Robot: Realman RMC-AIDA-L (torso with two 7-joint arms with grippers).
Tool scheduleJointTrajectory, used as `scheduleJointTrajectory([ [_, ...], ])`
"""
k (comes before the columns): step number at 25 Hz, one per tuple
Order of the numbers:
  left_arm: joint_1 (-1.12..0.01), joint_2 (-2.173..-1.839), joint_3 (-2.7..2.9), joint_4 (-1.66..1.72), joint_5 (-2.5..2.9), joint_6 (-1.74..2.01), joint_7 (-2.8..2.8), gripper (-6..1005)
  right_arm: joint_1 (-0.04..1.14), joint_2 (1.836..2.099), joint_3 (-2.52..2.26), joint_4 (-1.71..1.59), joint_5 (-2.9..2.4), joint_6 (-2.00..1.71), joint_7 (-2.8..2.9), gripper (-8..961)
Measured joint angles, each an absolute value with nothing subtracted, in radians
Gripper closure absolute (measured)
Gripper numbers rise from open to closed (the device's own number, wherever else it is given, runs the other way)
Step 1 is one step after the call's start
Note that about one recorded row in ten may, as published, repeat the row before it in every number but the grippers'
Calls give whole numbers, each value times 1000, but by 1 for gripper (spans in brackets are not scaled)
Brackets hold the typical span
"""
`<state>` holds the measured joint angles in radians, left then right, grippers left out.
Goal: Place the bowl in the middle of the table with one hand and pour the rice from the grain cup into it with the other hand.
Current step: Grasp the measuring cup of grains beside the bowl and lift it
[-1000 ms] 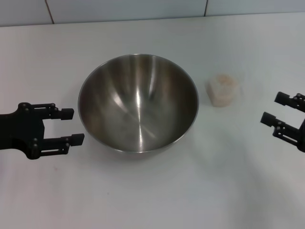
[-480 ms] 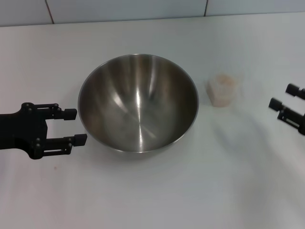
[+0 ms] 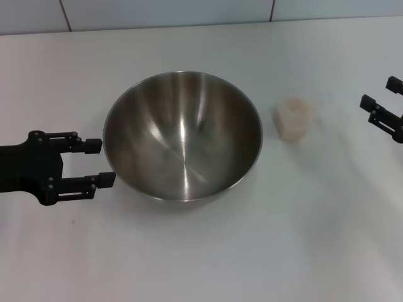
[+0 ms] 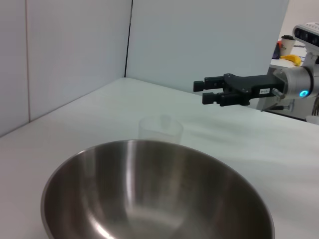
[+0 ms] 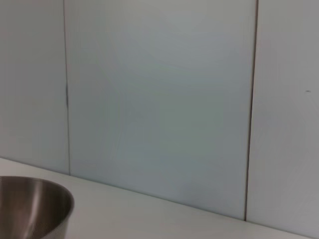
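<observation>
Both fingers (image 3: 99, 162) beside bowl (image 3: 182, 135) rim (apart), grain cup (image 3: 293, 117) beyond

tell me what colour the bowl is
Shiny silver steel, the bowl has a brushed inside; the head view shows it best.

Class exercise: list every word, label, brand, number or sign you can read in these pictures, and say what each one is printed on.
None can be read. The bowl, grain cup and table are unmarked. A small pale label on the right gripper's wrist, seen from the left wrist, is too small to read.

Shiny brushed steel bowl (image 3: 182, 135); clear plastic grain cup (image 3: 293, 117).
</observation>
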<state>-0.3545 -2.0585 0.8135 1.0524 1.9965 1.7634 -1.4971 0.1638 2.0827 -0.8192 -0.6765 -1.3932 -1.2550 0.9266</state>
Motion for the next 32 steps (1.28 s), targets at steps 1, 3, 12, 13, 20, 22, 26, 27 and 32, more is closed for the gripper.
scheduleJointTrajectory([
  [1,-355,-2058,813,1052,1996,1763,-1497,318,178,2082,-821,-669,-1393,-1237,917,313],
  [3,-356,-2058,813,1052,1997,1761,-1497,318,190,2082,-826,-663,-1394,-1219,913,313],
  [12,-359,-2059,811,1052,1996,1753,-1498,318,208,2081,-831,-639,-1403,-1160,904,314],
  [13,-359,-2058,811,1052,1996,1752,-1498,318,216,2080,-832,-628,-1405,-1155,901,314],
  [20,-360,-2057,810,1056,1996,1743,-1499,318,246,2082,-845,-608,-1440,-1105,897,314],
  [22,-361,-2056,810,1057,1996,1743,-1499,318,256,2082,-854,-600,-1442,-1094,892,314],
  [26,-362,-2056,808,1059,1996,1742,-1499,318,265,2083,-869,-597,-1443,-1082,888,314],
  [27,-362,-2056,808,1059,1996,1742,-1499,318,265,2083,-869,-597,-1443,-1082,888,314],
  [32,-364,-2056,808,1059,1996,1742,-1499,318,267,2083,-873,-597,-1444,-1071,888,314],
])
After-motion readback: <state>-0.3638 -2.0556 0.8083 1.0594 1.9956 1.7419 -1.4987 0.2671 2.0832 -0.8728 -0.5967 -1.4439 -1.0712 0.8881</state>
